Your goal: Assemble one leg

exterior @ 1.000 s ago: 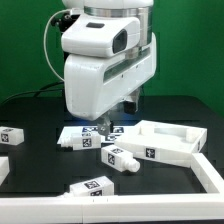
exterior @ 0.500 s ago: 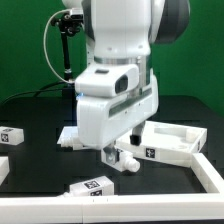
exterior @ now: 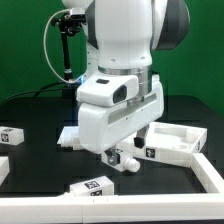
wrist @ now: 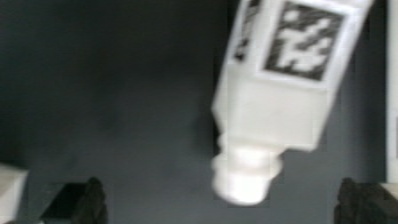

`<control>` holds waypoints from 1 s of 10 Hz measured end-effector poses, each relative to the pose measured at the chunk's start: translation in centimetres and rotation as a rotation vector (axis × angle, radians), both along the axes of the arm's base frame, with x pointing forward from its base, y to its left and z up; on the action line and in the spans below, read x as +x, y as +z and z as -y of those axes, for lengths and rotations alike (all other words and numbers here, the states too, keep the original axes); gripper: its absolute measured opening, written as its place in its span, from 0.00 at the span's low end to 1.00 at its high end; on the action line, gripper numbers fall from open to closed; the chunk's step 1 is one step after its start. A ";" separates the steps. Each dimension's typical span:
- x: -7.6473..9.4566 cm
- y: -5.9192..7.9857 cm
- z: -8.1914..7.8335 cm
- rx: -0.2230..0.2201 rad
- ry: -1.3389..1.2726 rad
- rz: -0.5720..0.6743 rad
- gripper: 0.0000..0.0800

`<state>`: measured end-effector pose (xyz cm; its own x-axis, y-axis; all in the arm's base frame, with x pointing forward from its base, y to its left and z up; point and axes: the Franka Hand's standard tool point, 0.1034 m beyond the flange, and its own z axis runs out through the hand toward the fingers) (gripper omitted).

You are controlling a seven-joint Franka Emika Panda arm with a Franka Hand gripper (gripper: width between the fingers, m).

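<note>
My end effector hung wide open over the leg, fingers well out to either side, about level w/ its peg. Nothing held, no contact visible. Leg lay flat on the table, near the tray-like piece in the ext. view. Judged it light, rigid, prob. smooth plastic: slippy, not fragile. Best hold approx. mid-body, across the flat long sides, pads square. Not the round peg, which could twist out.

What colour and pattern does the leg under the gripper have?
White leg with a black-and-white square tag; clearest in the wrist view.
</note>
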<state>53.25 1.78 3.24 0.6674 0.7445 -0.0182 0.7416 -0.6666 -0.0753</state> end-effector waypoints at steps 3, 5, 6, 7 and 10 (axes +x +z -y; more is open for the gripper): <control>-0.9 -2.0 0.4 0.004 0.000 -0.006 0.81; -0.8 -2.6 0.6 0.008 0.012 0.024 0.81; -0.9 -2.6 0.6 0.008 0.010 0.024 0.81; -0.9 -2.6 0.6 0.008 0.010 0.024 0.64; -0.9 -2.6 0.6 0.008 0.010 0.024 0.35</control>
